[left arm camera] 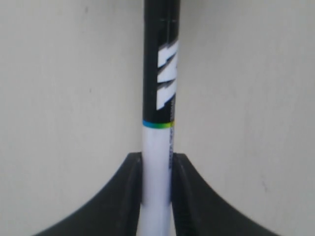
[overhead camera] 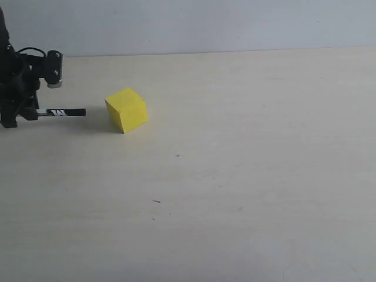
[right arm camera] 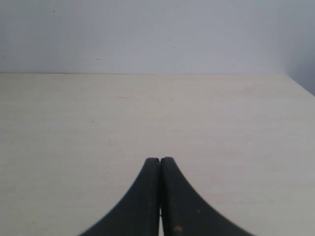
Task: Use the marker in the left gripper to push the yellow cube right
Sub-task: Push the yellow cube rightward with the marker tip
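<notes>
The left gripper (overhead camera: 30,114) sits at the far left edge of the exterior view. Its black fingers (left arm camera: 123,196) are clamped on the white barrel of the marker (overhead camera: 61,112). The marker lies roughly level just above the pale wooden worktop (overhead camera: 247,176), and its black end (the part with white lettering) points right. The yellow cube (overhead camera: 126,110) rests on the worktop a little to the right of that black end. It is near the tip but not touching it, with a strip of bare, shadowed worktop between them. The cube stands turned, one vertical edge facing the camera.

Right of the cube the worktop carries two tiny dark specks (overhead camera: 178,155), well apart from it. A plain grey wall (overhead camera: 205,23) rises behind.

The right gripper (right arm camera: 160,160) shows only in its own wrist view, fingers pressed together on nothing, over bare worktop.
</notes>
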{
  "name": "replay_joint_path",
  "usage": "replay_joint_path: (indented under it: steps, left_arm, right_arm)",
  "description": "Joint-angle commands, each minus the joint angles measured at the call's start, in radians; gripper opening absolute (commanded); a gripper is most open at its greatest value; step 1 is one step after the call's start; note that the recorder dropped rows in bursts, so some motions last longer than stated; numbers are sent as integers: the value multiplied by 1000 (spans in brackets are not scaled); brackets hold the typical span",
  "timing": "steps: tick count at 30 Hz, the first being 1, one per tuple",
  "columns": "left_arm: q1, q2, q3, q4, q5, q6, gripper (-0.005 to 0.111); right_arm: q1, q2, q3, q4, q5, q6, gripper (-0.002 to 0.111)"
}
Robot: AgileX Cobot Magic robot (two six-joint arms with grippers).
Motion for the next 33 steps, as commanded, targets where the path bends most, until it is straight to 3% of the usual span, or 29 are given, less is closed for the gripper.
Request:
replay_joint_path:
  steps: [1,4,10,16,20,25,33]
  left_arm:
    - [-150,30,-5,17,-38,-25,0]
    - [-182,30,-6,158,-97,-185,0]
    - [-100,13,-6,194,-49,-248,0]
    - [-187,13,-6,92,-163,-260,0]
    - [-247,10,-6,137,-221,-384,0]
    - [-242,6,-6,280,-144,-461,0]
    - [-205,6,-6,299,-153,-465,0]
  right_arm:
    - [-5,-5,5,-6,-9,-1,0]
    - [-5,-5,5,-6,-9,-1,0]
    - [-5,-5,5,-6,-9,-1,0]
    - [-5,-5,5,-6,-9,-1,0]
    - [-5,-5,5,-6,-9,-1,0]
    - [-5,-5,5,-6,-9,-1,0]
    - [-5,-5,5,-6,-9,-1,0]
